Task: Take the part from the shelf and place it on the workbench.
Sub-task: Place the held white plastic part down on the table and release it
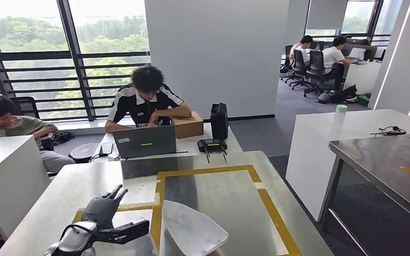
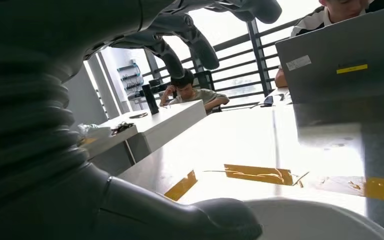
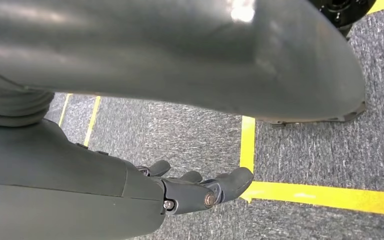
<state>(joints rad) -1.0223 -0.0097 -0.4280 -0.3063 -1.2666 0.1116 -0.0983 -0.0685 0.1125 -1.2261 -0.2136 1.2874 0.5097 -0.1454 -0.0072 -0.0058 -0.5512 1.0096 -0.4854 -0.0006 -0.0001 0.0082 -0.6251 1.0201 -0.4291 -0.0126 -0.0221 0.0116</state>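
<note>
The white part [image 1: 191,230] lies on the bench [image 1: 69,192], low in the frame. The left robot hand [image 1: 105,213] beside it is wide, holding nothing. The right robot hand [image 3: 200,187] hangs over the floor [image 3: 310,150], fingers loosely apart, empty.

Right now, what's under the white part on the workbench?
The white part lies on the workbench, across the grey panel framed by yellow tape. The surface directly beneath it is covered. The left hand rests beside it, open.
</note>
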